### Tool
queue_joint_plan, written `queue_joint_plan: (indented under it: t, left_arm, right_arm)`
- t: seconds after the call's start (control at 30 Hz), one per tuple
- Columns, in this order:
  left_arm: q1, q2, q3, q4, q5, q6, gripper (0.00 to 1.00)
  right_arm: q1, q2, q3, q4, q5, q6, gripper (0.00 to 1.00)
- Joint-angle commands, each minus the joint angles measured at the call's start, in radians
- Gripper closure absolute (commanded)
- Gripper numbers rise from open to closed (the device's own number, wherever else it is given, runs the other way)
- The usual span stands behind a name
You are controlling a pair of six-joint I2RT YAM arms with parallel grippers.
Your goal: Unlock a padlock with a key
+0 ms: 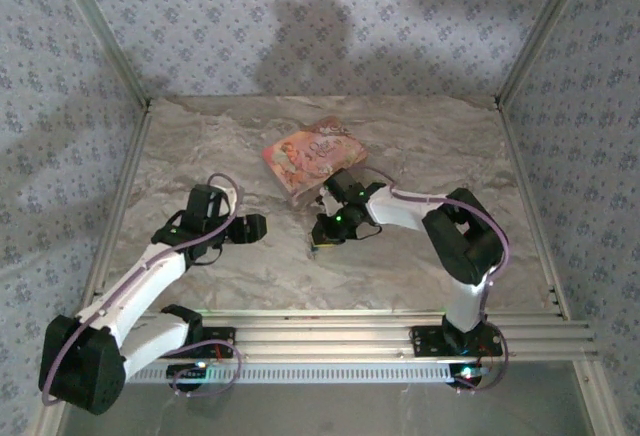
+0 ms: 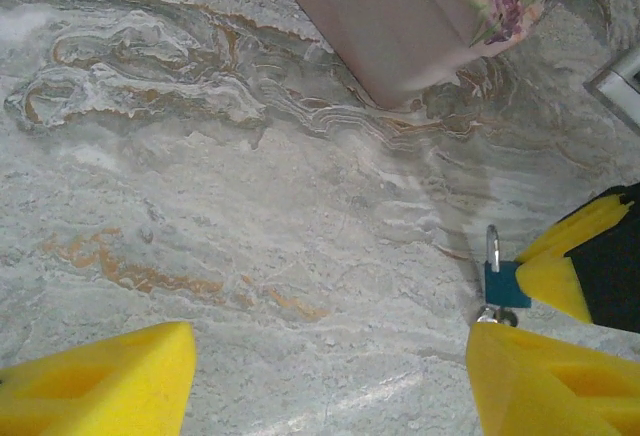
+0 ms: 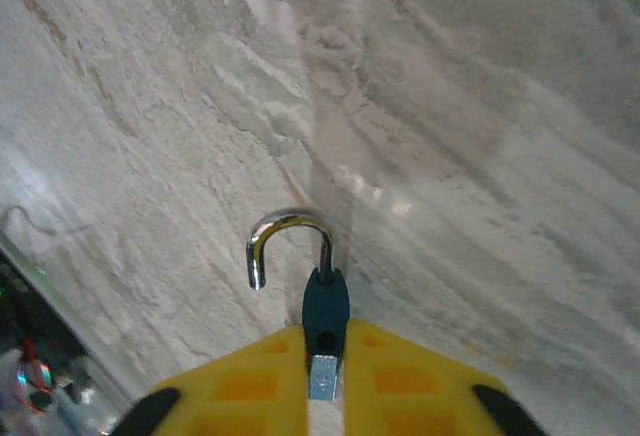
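Observation:
The padlock (image 3: 326, 303) is tiny, with a dark blue body and a silvery shackle (image 3: 290, 220). The shackle's one end hangs free of the body. My right gripper (image 3: 325, 334) is shut on the padlock's body just above the marbled table, its yellow fingers (image 3: 240, 381) pressed to both sides. In the left wrist view the padlock (image 2: 504, 282) stands at the right, a small silvery piece (image 2: 494, 314) showing under it; I cannot tell whether that is the key. My left gripper (image 2: 330, 356) is open and holds nothing, just left of the padlock. From above, the left gripper (image 1: 255, 228) faces the right gripper (image 1: 325, 236).
A pink floral box (image 1: 312, 156) lies on the table just behind the right gripper; its near corner (image 2: 420, 26) shows in the left wrist view. Metal frame rails (image 1: 400, 331) run along the near edge, and patterned walls close in the other sides.

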Motion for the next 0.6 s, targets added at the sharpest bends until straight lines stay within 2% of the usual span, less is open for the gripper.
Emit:
queue_joint_plan:
  t: [0.0, 0.07, 0.27, 0.33, 0.37, 0.43, 0.57]
  left_arm:
    - [0.01, -0.029, 0.001, -0.013, -0.001, -0.015, 0.28]
    - [0.012, -0.03, 0.01, -0.024, -0.012, -0.007, 0.28]
    - [0.046, -0.039, 0.074, -0.077, -0.039, 0.045, 0.23]
    - [0.063, -0.047, 0.097, -0.087, -0.054, 0.059, 0.02]
    - [0.073, -0.05, 0.109, -0.09, -0.06, 0.07, 0.02]
    - [0.095, -0.047, 0.126, -0.088, -0.079, 0.088, 0.02]
    - [0.143, -0.012, 0.135, -0.018, -0.147, 0.15, 0.02]
  right_arm:
    - [-0.004, -0.041, 0.023, -0.065, 0.055, -0.036, 0.71]
    - [-0.006, -0.075, 0.021, -0.08, 0.074, -0.04, 0.6]
    - [-0.03, -0.238, -0.007, -0.132, 0.145, -0.054, 0.42]
    - [-0.049, -0.309, -0.024, -0.153, 0.188, -0.062, 0.36]
    - [-0.061, -0.344, -0.033, -0.165, 0.223, -0.068, 0.27]
    - [-0.093, -0.42, -0.05, -0.193, 0.291, -0.084, 0.18]
    - [-0.203, -0.566, -0.119, -0.186, 0.47, -0.102, 0.08]
